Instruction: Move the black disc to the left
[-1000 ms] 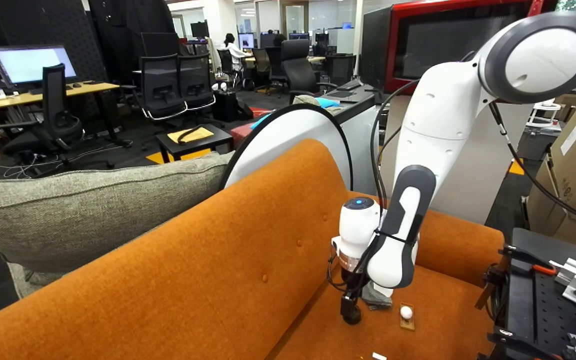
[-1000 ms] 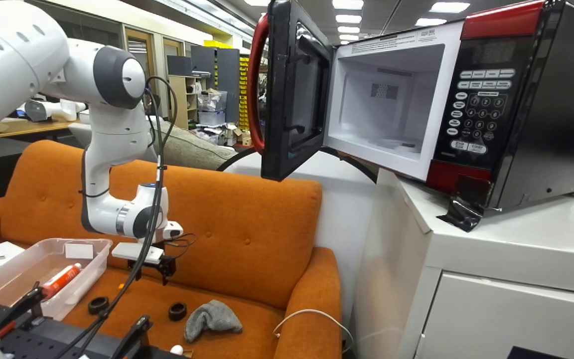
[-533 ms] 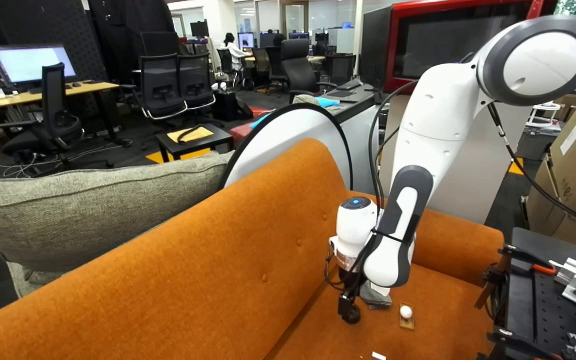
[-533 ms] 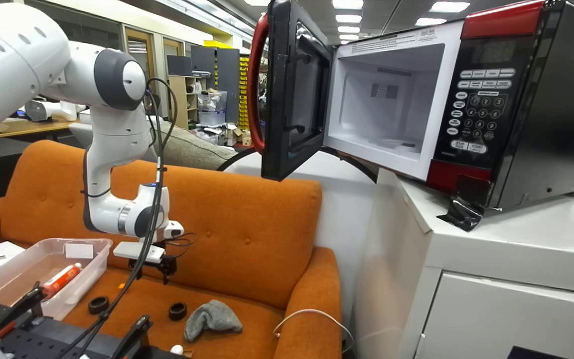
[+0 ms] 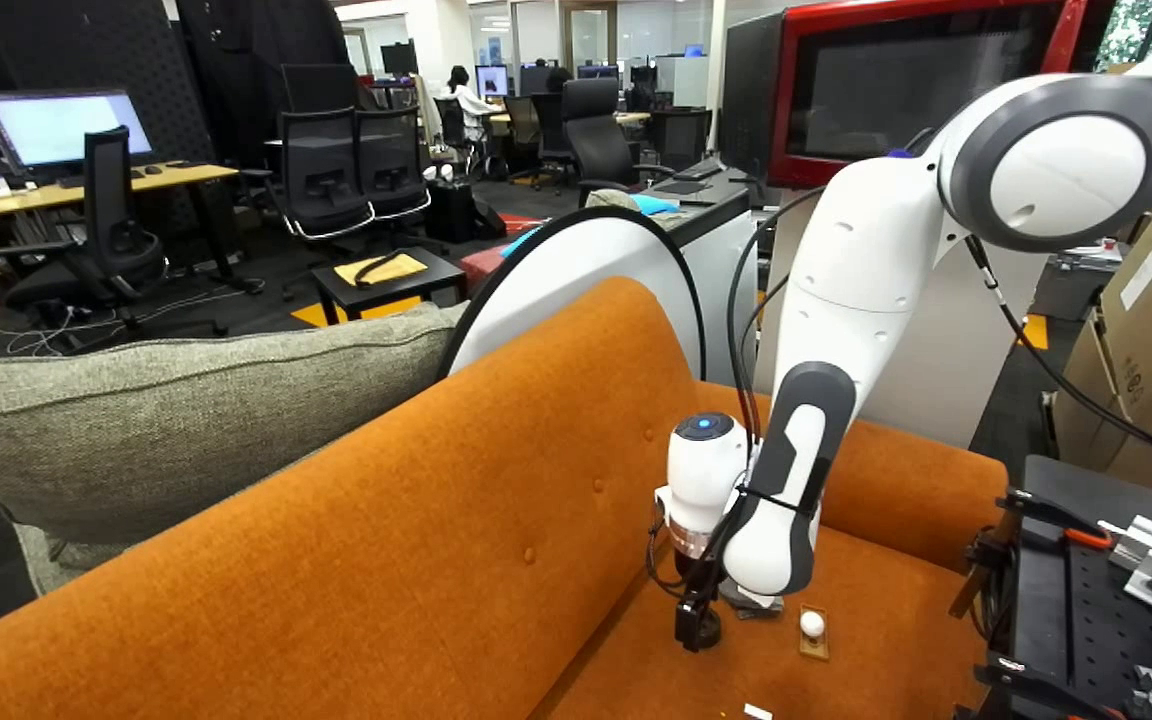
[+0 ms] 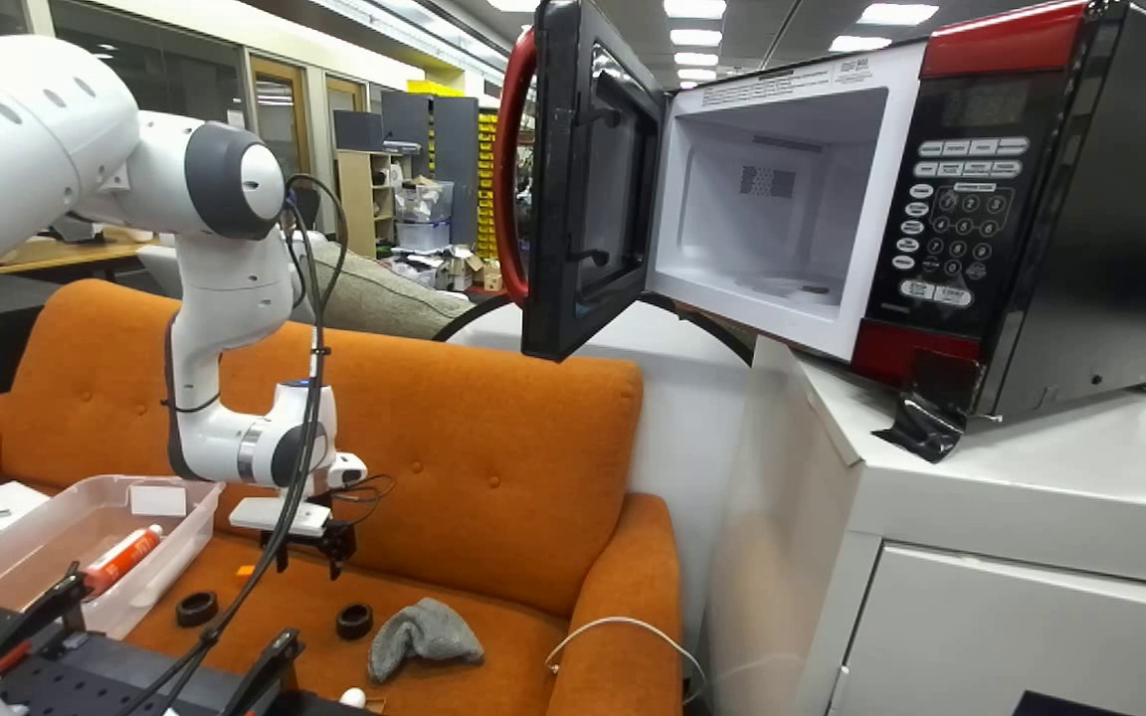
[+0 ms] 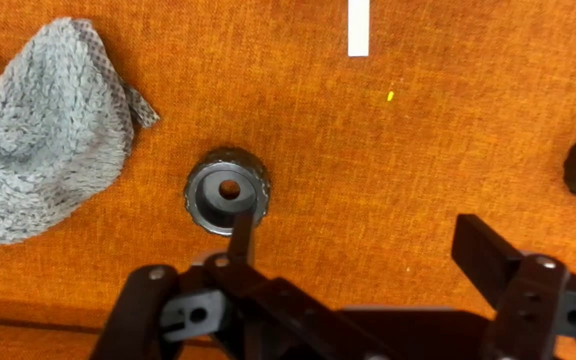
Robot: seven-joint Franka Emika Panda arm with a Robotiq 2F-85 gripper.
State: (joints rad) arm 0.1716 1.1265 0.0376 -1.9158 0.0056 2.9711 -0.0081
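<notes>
The claw (image 6: 308, 562) hung with jaws wide apart over the desk (image 6: 523, 636)

The desk was the seat of an orange sofa (image 6: 474, 418). From left to right in an exterior view, a clear plastic tub (image 6: 175, 567) stood toward its left edge, an orange tube (image 6: 122, 560) lying inside. Just right of the tub, on the desk, lay the left black disc (image 6: 197, 609). Next, the claw hung released; in the wrist view bare desk showed between its jaws. A white ball (image 6: 353, 698) sat toward the front edge. Farther back, the right black disc (image 6: 354, 622) lay just left of a gray cloth (image 6: 424, 638); in the wrist view the claw hid part of its rim, but did not touch it. Which disc the task meant could not be told. At the right edge a white cable (image 6: 623, 620) crossed the armrest (image 6: 633, 567).
</notes>
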